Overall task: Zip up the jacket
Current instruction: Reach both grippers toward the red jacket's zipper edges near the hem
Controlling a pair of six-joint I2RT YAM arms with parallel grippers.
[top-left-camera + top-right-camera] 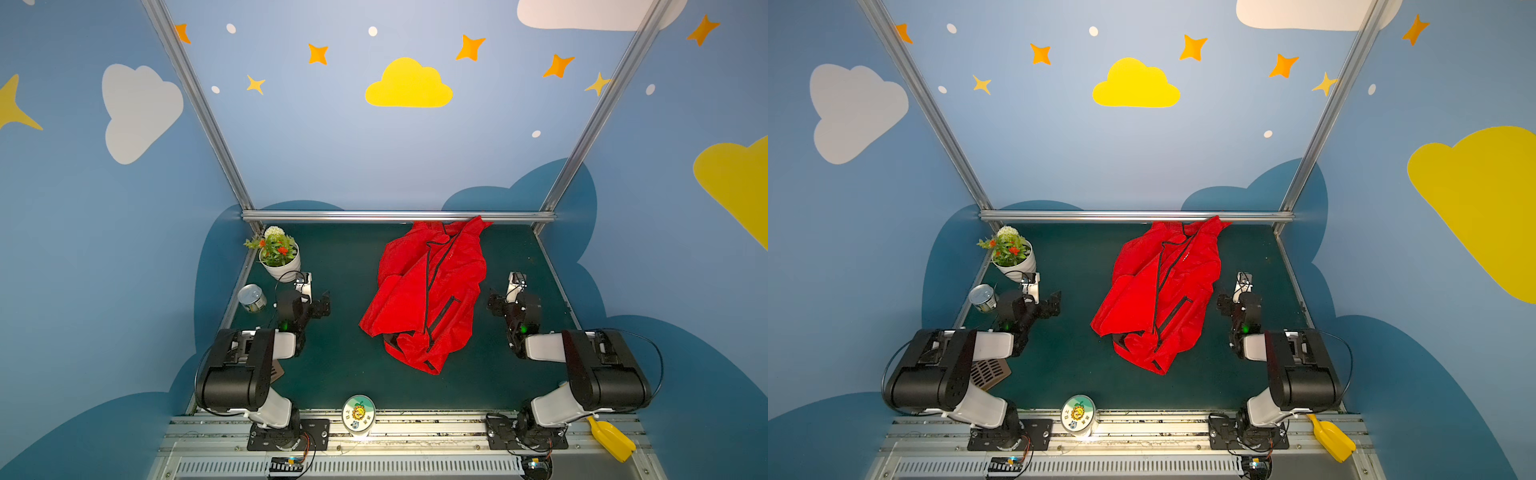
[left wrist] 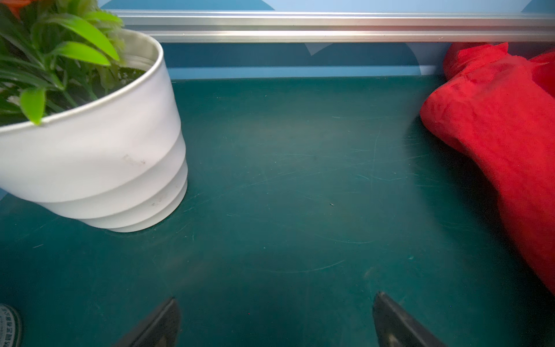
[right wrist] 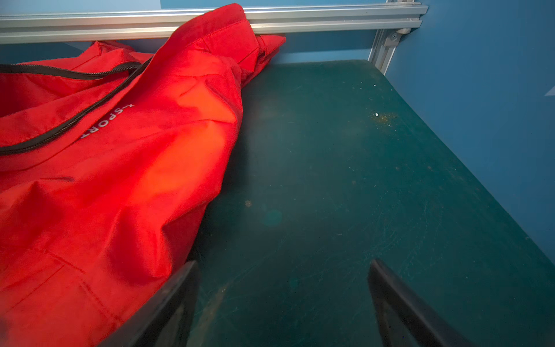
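The jacket (image 1: 428, 291) lies crumpled in the middle of the green desk (image 1: 345, 374), its top reaching the far aluminium rail (image 1: 374, 216). Its fabric is thin, bright red and wrinkled, with black zipper lines. At far left stand a white ribbed pot (image 1: 279, 266) with flowers and a shiny tin can (image 1: 252, 298). A round tub (image 1: 358, 414) and a yellow scoop (image 1: 611, 440) sit at the near edge. The left jaws and the right jaws are spread wide, grasping nothing, one on each side of the jacket.

Blue cloud-painted walls (image 1: 332, 145), dark green tabletop (image 1: 340, 291)
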